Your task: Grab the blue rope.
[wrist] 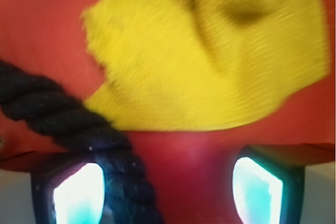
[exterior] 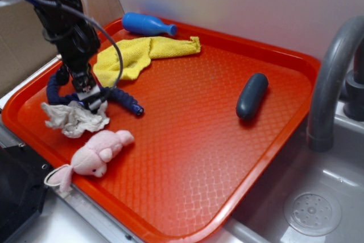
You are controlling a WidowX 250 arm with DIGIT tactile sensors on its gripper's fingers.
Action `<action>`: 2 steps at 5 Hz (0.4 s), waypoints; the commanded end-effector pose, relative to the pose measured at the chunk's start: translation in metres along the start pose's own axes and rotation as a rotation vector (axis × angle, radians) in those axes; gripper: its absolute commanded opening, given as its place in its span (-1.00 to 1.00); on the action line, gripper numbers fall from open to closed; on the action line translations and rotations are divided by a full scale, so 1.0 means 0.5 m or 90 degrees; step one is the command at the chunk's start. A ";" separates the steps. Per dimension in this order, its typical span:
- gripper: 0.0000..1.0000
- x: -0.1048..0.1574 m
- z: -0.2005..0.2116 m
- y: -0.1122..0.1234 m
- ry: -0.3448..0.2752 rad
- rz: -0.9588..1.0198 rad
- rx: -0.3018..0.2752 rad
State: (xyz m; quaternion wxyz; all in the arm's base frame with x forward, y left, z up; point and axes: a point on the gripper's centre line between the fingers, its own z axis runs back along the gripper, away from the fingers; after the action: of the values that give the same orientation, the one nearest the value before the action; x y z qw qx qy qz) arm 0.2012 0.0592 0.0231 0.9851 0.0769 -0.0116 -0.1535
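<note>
hanging low over the left part of the red tray (exterior: pixel 227 140), the gripper (exterior: pixel 91 98) sits right at the blue rope (exterior: pixel 122 99), which lies on the tray floor in a curve: one end loops up near the left rim behind the arm, the other runs out to the right and ends in a capped tip pointing toward the tray's middle. from the wrist view the blue rope (wrist: pixel 79 124) comes in from the left and passes down just beside the inner face of the left finger, while the right finger (wrist: pixel 257 190) stands well apart from it with bare red tray between, so the gripper (wrist: pixel 168 192) reads as released, its jaws spread and not clamped on the rope. whether the left finger actually touches the rope cannot be told through the blur. a yellow cloth (exterior: pixel 139 55) lies crumpled just beyond the rope, toward the back of the tray, and fills the upper part of the wrist view. a bright blue bowling pin (exterior: pixel 147 24) rests on its side at the back rim. a crumpled white rag (exterior: pixel 74 119) lies just in front of the gripper, touching the rope, with a pink plush toy (exterior: pixel 99 153) near the front edge. a dark capsule-shaped object (exterior: pixel 251 96) lies well apart on the right. a grey faucet (exterior: pixel 333 78) rises beside the tray over a sink.
</note>
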 end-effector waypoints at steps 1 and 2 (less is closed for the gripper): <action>1.00 -0.005 -0.012 -0.021 0.007 -0.061 -0.004; -1.00 -0.001 -0.014 -0.019 0.009 -0.059 -0.009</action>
State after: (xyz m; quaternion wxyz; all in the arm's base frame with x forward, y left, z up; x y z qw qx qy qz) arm 0.1990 0.0539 0.0168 0.9805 0.0736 -0.0057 -0.1824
